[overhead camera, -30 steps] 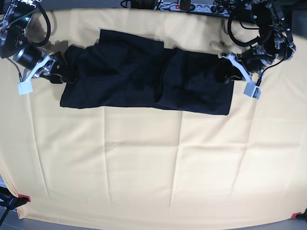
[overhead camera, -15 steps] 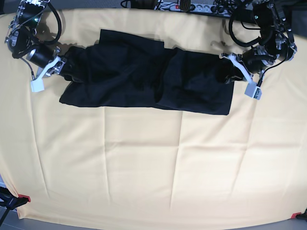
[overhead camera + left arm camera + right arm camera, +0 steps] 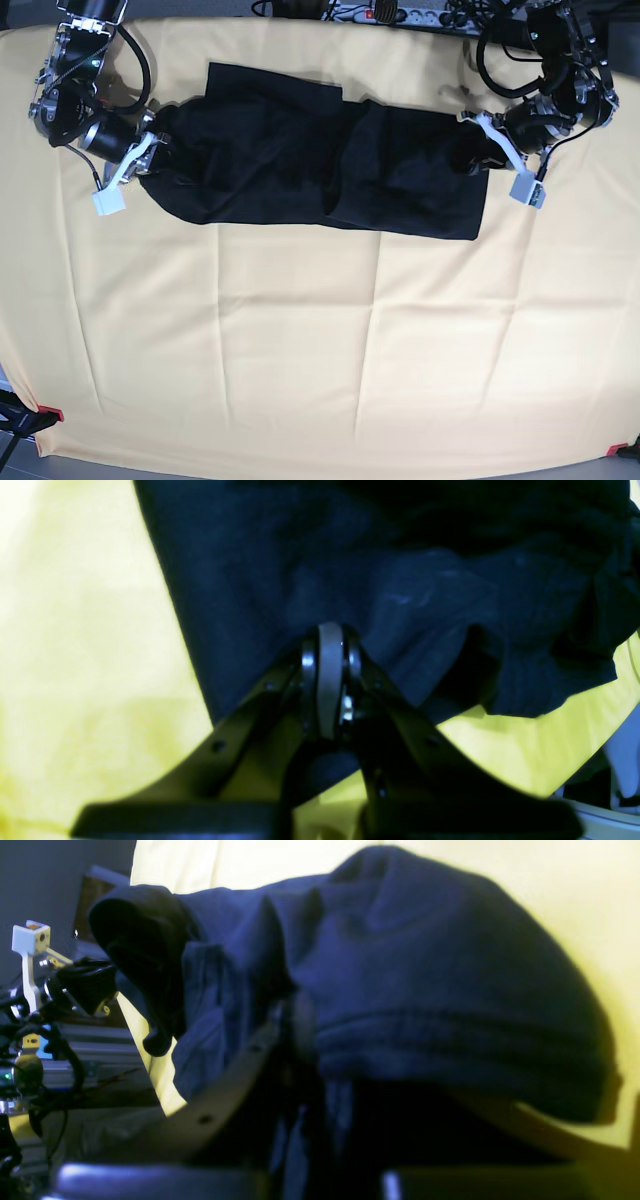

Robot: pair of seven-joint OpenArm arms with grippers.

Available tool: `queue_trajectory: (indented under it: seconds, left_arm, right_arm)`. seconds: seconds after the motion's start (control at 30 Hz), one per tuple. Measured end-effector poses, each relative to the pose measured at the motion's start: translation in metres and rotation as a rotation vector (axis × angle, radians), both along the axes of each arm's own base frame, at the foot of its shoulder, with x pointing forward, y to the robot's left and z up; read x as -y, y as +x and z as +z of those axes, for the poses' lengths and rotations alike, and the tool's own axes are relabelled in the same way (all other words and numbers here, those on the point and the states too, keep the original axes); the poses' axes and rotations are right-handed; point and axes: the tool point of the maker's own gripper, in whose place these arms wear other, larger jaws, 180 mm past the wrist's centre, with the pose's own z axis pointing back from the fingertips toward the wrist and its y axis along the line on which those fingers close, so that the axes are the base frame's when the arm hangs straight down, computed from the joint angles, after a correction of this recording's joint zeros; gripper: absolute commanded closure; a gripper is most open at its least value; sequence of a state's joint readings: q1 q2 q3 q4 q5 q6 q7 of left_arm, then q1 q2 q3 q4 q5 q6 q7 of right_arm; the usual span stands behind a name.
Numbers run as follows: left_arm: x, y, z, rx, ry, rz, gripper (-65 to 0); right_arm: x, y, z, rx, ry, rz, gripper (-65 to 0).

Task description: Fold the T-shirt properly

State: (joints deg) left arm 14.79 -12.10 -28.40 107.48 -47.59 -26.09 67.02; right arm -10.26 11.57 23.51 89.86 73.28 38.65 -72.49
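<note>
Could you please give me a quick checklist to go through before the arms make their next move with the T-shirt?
1. Left gripper shut at the T-shirt edge: ok; the left wrist view shows its jaws closed, with fabric around the tips.
2. Right gripper gripping the other end: cannot tell; the right wrist view shows fabric bunched over it, jaws hidden.
3. Shirt lying flat: not ok; it is bunched and creased across the middle.
4. Shirt fully on the yellow cloth: ok.
5. Space in front for a fold: ok; nothing lies on the near cloth.
</note>
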Motion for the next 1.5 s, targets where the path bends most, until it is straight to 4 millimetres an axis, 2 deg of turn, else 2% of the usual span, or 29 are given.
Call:
queue_trajectory:
  seconds: [0.13, 0.33, 0.53, 0.63, 0.9, 1.07, 1.17, 1.33, 1.5]
  left_arm:
    - [0.001, 0.000, 0.001, 0.002, -0.005, -0.001, 0.0]
    - [0.003, 0.001, 0.003, 0.008, -0.022, -0.003, 0.0]
    - [0.015, 0.003, 0.018, 0.058, -0.113, -0.033, 0.0]
    - [0.010, 0.005, 0.021, 0.070, -0.112, -0.019, 0.0]
    - [0.000, 0.007, 0.025, 0.082, -0.104, 0.004, 0.0]
    - [-0.004, 0.007, 0.025, 0.082, -0.085, -0.002, 0.0]
    - [-0.005, 0.007, 0.025, 0.079, -0.082, -0.004, 0.0]
    - [-0.005, 0.004, 0.023, 0.071, -0.080, -0.004, 0.0]
    - [-0.004, 0.004, 0.023, 0.076, -0.073, -0.018, 0.0]
  right_arm:
    - [0.002, 0.000, 0.001, 0.012, -0.012, 0.012, 0.0]
    - [0.014, 0.001, 0.003, 0.019, -0.043, 0.003, 0.0]
    - [0.043, 0.006, 0.013, 0.054, -0.121, -0.053, 0.0]
    - [0.062, 0.004, 0.011, 0.040, -0.224, -0.040, 0.0]
    - [0.118, 0.011, 0.036, 0.042, -0.559, -0.050, 0.0]
    - [0.135, 0.025, 0.074, 0.141, -0.758, -0.115, 0.0]
    - [0.132, 0.027, 0.094, 0.192, -0.812, -0.145, 0.0]
    - [0.104, 0.028, 0.121, 0.308, -0.785, -0.157, 0.0]
    - [0.056, 0.018, 0.131, 0.384, -0.589, -0.107, 0.0]
